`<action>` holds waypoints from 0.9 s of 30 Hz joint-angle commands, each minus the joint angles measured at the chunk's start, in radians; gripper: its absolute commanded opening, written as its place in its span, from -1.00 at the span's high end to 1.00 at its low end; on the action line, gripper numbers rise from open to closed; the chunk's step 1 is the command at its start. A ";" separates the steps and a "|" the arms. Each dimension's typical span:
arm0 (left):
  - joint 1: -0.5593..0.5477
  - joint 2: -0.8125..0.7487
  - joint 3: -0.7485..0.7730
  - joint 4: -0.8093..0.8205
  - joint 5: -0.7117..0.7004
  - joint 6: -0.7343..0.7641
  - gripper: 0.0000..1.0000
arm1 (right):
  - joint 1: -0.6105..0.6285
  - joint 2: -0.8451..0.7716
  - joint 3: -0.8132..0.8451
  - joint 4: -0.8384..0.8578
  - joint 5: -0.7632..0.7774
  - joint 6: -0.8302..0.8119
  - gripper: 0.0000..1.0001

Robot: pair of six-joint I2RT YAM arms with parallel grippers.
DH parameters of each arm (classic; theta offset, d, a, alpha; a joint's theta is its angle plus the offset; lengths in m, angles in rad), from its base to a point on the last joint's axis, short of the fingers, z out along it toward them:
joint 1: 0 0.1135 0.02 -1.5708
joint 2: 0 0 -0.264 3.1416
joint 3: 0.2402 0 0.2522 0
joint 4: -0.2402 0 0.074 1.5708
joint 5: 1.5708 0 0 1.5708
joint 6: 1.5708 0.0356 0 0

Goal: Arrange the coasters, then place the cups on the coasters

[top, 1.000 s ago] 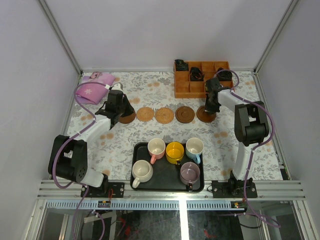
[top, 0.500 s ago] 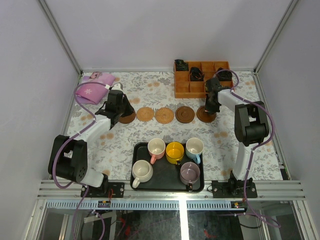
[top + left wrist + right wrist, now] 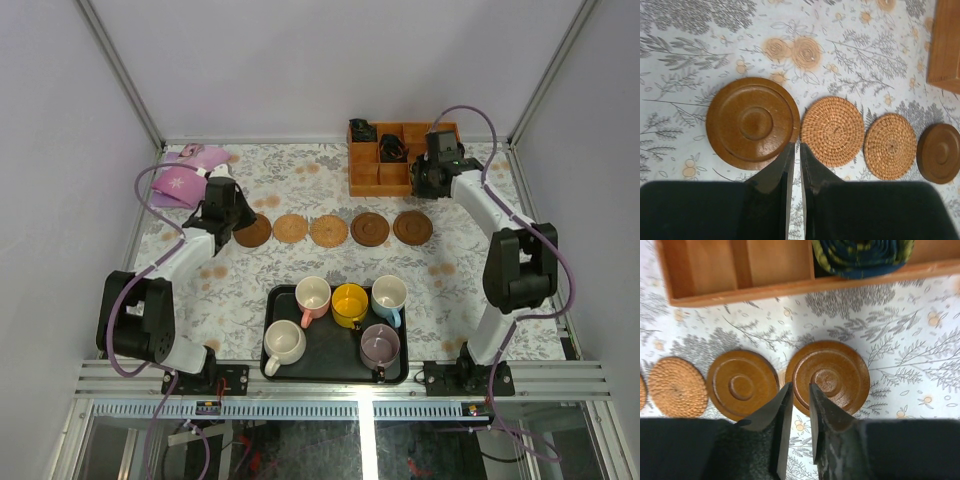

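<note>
**Step in hand.** Judged to be the changeover from arranging to placing. The five coasters (image 3: 329, 231) lie flat in one left-to-right row across the middle of the worktop (image 3: 300, 180), close together and roughly level. No cup is on a coaster yet.

**Pincers.**
- The left pincer (image 3: 796, 145) hangs above the left end of the row. It is clenched to a hairline gap and grasps nothing.
- The right pincer (image 3: 800, 386) hangs above the right end. Its fingers are parted a little and it is empty.

**Task items.** All five cups (image 3: 350, 303) stand upright in the black tray (image 3: 335, 355) at the near edge, three in the far rank and two in the near.

**Next move, as judged.** An arm must come back to the tray, open its pincer wide enough for a rim or handle, and lift one cup clear of its close neighbours.

**Materials and shapes.**
- The end coasters and the fourth from the left are turned brown wood, smooth, with raised concentric rings.
- The second and third from the left are tan woven discs with a coarse spiral weave.
- The cups are glazed, rounded and handled, likely slippery to grip.
- The worktop carries a floral printed cloth.
- The orange wooden compartment box (image 3: 365, 175) stands at the far right.
</note>
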 commanded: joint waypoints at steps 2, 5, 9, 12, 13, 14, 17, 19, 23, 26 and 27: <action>0.046 -0.011 0.021 0.081 -0.046 0.012 0.85 | -0.005 -0.104 -0.001 0.130 0.009 -0.021 0.40; 0.066 0.006 0.024 0.095 -0.060 0.004 0.84 | -0.005 -0.118 -0.018 0.182 0.034 -0.018 0.39; 0.093 0.053 0.039 0.117 -0.055 -0.010 0.84 | -0.006 -0.114 -0.042 0.253 0.074 -0.009 0.39; 0.103 0.107 0.074 0.135 -0.034 -0.012 0.84 | -0.005 -0.102 -0.048 0.311 0.100 -0.009 0.39; 0.104 0.129 0.090 0.130 -0.030 -0.013 0.85 | -0.004 -0.096 -0.048 0.326 0.108 -0.009 0.40; 0.103 0.149 0.104 0.123 -0.027 -0.015 0.87 | -0.006 -0.090 -0.045 0.341 0.118 -0.008 0.42; 0.104 0.193 0.122 0.111 -0.020 -0.030 1.00 | -0.005 -0.072 -0.043 0.383 0.140 -0.007 0.51; 0.102 0.205 0.120 0.115 -0.007 -0.038 1.00 | -0.005 -0.064 -0.044 0.409 0.147 -0.003 0.59; 0.103 0.218 0.125 0.079 0.001 -0.035 1.00 | -0.005 -0.048 -0.046 0.459 0.157 0.012 1.00; 0.103 0.215 0.120 0.056 0.000 -0.026 1.00 | -0.005 -0.031 -0.039 0.472 0.164 0.017 1.00; 0.104 0.212 0.118 0.053 0.004 -0.023 1.00 | -0.004 -0.026 -0.037 0.475 0.166 0.016 1.00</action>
